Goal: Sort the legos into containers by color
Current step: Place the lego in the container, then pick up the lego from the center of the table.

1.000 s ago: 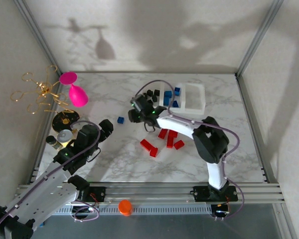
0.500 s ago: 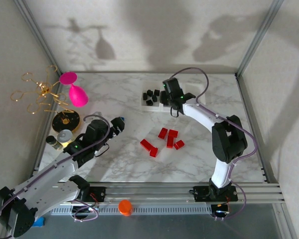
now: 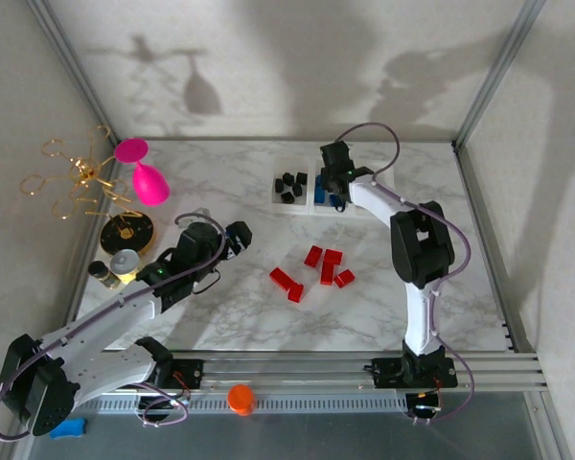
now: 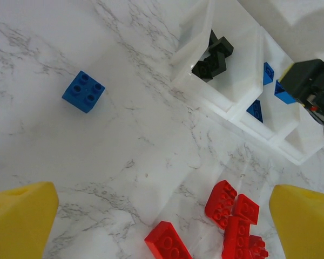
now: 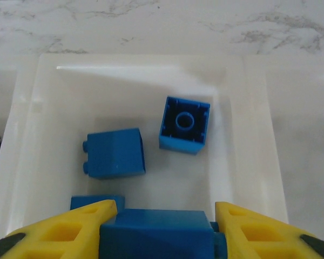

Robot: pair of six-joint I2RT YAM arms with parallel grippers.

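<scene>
A blue brick point(image 5: 156, 237) is held between the right jaws, which are closed narrowly on its studded face and its underside above the middle compartment of the clear tray point(image 5: 248, 162). Other blue bricks point(image 5: 184, 125) already lie there. The tray is seen at the far side of the marble desk point(image 3: 259, 326), with black bricks point(image 3: 289, 184) gathered in its left compartment. The left jaws are spread wide and hold nothing. Below them one loose blue brick point(image 4: 83, 91) lies studs-up on the desk, well apart from the tray. Red bricks point(image 3: 326, 264) are clustered near the desk's middle, several of them touching.

The bricks are judged light, stiff and smooth, and unlikely to be harmed by a drop into the tray. A grip across opposite flat sides, not over the studs, is thought surest. Because the red cluster is closely packed, neighbours may be nudged when one is taken. The tray's walls and the right arm point(image 3: 417, 249) reaching over it would have to be cleared by the left arm. A pink goblet point(image 3: 146, 177), a gold wire stand point(image 3: 77, 177) and an orange knob point(image 3: 240, 398) are set at the left and near edges.
</scene>
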